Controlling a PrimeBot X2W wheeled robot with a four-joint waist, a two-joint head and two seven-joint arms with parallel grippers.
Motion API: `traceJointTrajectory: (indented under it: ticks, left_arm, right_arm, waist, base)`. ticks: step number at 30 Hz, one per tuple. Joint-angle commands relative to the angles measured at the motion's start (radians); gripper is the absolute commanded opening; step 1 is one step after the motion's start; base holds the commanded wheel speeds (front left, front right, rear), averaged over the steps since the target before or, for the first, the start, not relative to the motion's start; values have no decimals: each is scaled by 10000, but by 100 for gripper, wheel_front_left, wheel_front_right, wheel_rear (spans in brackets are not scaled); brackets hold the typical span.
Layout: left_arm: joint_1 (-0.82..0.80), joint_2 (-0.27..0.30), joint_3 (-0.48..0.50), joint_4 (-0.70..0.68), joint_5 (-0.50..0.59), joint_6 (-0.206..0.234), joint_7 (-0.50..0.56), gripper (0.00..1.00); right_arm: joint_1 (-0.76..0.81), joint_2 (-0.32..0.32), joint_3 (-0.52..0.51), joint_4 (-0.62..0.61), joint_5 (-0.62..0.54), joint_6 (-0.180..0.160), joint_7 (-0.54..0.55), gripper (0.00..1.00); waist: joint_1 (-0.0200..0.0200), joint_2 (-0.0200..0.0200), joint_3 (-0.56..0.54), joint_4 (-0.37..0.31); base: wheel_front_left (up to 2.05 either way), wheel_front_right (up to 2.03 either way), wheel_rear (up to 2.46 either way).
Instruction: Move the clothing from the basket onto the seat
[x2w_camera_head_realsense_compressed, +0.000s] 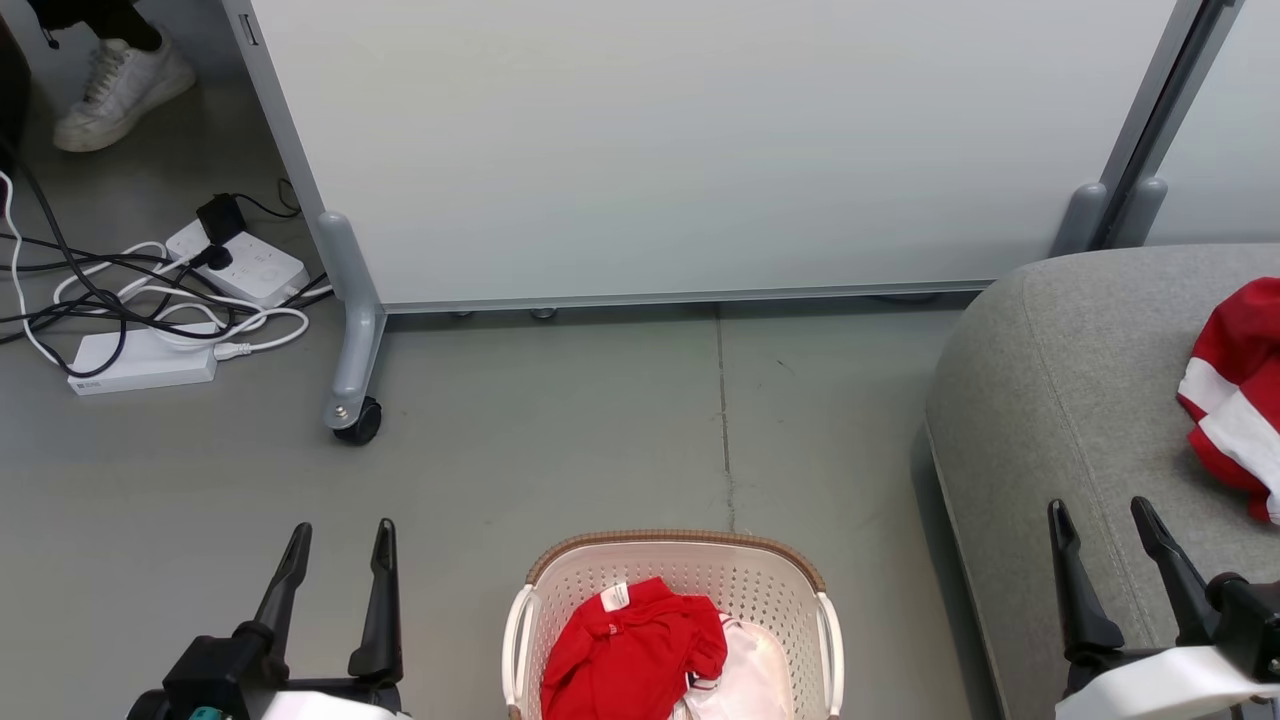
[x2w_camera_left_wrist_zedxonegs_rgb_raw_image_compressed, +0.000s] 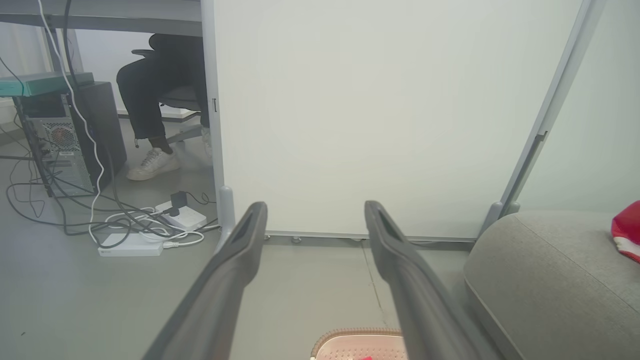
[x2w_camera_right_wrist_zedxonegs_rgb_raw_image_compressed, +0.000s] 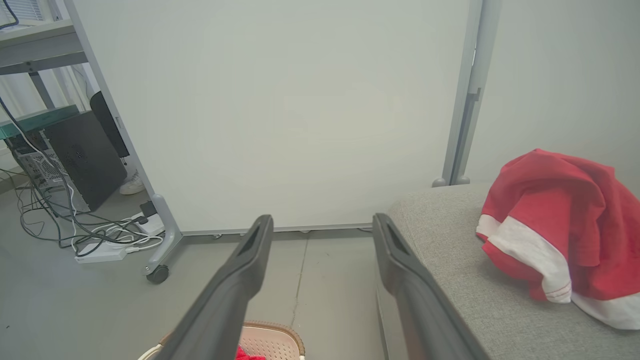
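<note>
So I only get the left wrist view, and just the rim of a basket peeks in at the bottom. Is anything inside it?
Observer: Yes. The head view shows the basket holding a red garment with a white label, next to a pale garment.
Operator: And the red scrap at my far right?
Observer: In the right wrist view it is a striped garment, red with a white band, lying on the seat.
Operator: Where's the other hand?
Observer: The right hand is open and empty, seen against the seat in the head view.
</note>
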Motion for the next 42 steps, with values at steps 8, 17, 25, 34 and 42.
traceJointTrajectory:
  ticks: [8, 17, 25, 34, 42]
  left_arm:
    - [88, 118, 66, 127, -65, -46, -47, 100]
    - [-9, 104, -4, 187, -82, -7, -47, 100]
    - [-153, 58, -75, 207, -92, 36, -34, 100]
    - [-1151, -49, -196, 100, 177, -128, -40, 100]
    - [-3215, -402, -434, -68, 556, -398, -32, 100]
  right_arm:
    - [169, -46, -14, -165, 98, 2, 103, 100]
    - [95, -46, 48, -172, 87, 2, 149, 100]
    - [33, -45, 68, -205, 90, 2, 169, 100]
    - [-145, -47, 99, -474, 132, 2, 211, 100]
    - [-806, -45, 96, -1081, 3, 2, 196, 100]
  waist:
    - [0, -1, -78, -21]
    - [0, -1, -82, -40]
    - [0, -1, -27, -69]
    - [0, -1, 354, -99]
    - [0, -1, 1994, -254]
  base:
    - [0, 0, 0]
    - [0, 0, 0]
    - [0, 0, 0]
    - [0, 0, 0]
    - [0, 0, 0]
